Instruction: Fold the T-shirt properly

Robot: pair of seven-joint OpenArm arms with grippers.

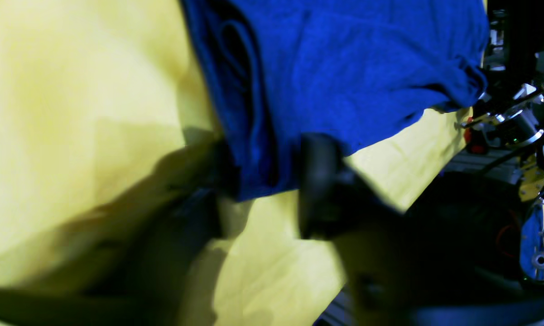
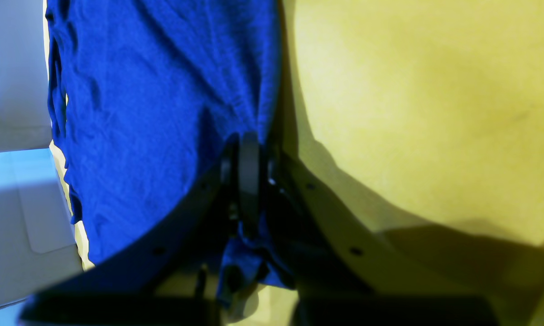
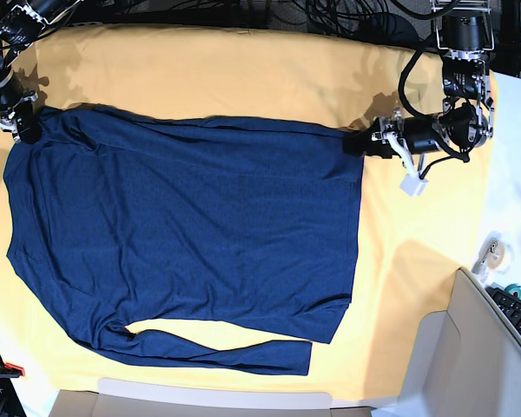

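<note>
Two claws at T-shirt (image 3: 182,243) corners, right claw (image 2: 249,181) clenched on fabric, left claw (image 1: 262,181) seemingly straddling hem, grip unclear, keyboard (image 3: 519,314) nearby

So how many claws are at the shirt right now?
2. The right claw is shut on the shirt at its far corner; the left claw is at the opposite far corner.

Bare yellow cloth on the desk (image 3: 243,74) runs open along the far side beyond the T-shirt (image 3: 182,234) and down the strip beside its hem. The left pincer (image 3: 354,142) and right pincer (image 3: 24,130) block its two far corners. A keyboard (image 3: 517,314) crowds one near corner.
</note>
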